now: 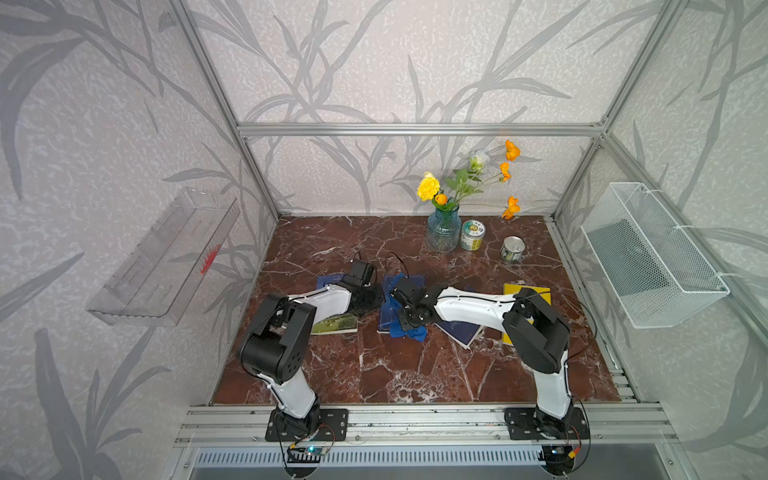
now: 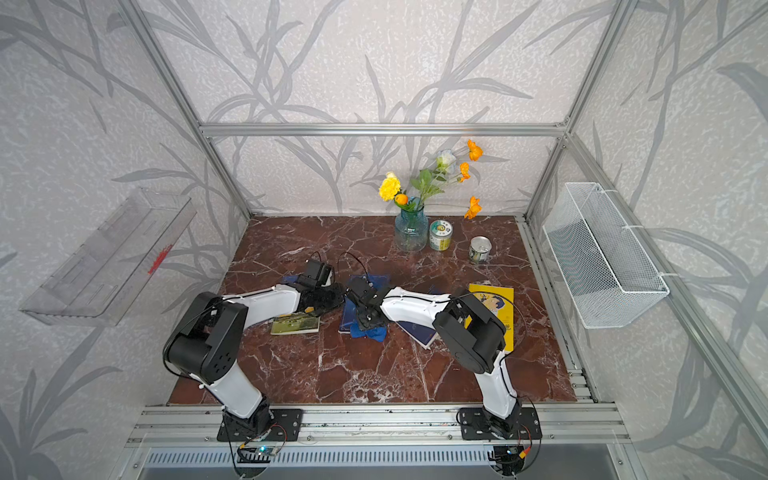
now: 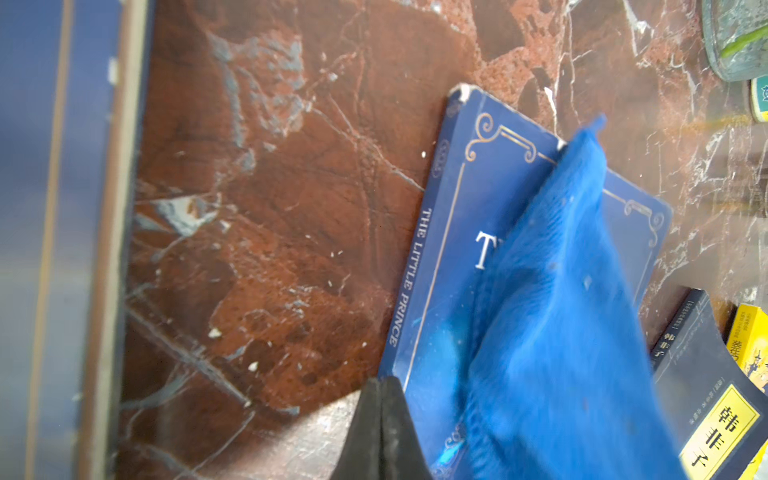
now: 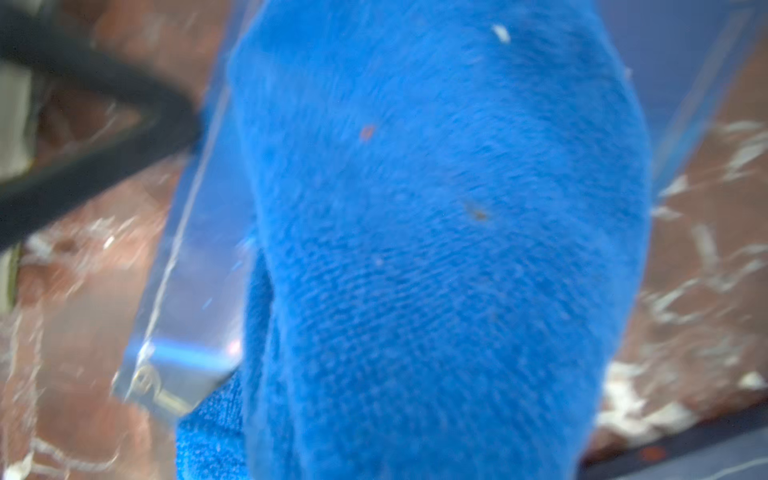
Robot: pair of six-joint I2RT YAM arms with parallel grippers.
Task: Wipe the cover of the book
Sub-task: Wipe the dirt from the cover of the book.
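ROBOT WIPES A CLASSIC: A robot's right hand [image 1: 409,319] grips a bunched blue cloth [image 3: 552,311] against the cover of a navy book [image 3: 469,208], "The Little Prince". The book lies flat on a red-brown marbled worktop [image 1: 374,374], directly beneath that hand. The hand's fingers are hidden by the fabric, which rises from the cover in a peak towards it and fills the right wrist view; the hand is closed on the cloth. Part of the cloth spills past the book's edge on the side nearest the arm bases, and 2 gold-scrolled corners of the cover show bare beside it. The left hand [image 3: 380,419], narrowed to a black wedge with nothing between its fingers, sits at the book's spine edge, on the side away from the right hand; whether its tip touches the spine cannot be told. Behind the left hand, partly under its arm, lies a book [image 1: 326,282] with a part blue, part green cover [image 1: 334,325]. Behind the right hand, under its forearm, is a dark book with a yellow label [image 1: 461,334], and past that a yellow book [image 1: 536,291]. Well beyond both hands, by the back wall, stand a blue glass vase [image 1: 444,232] of yellow and orange flowers, a green-labelled tin [image 1: 473,235] and a silver-topped tin [image 1: 512,248]
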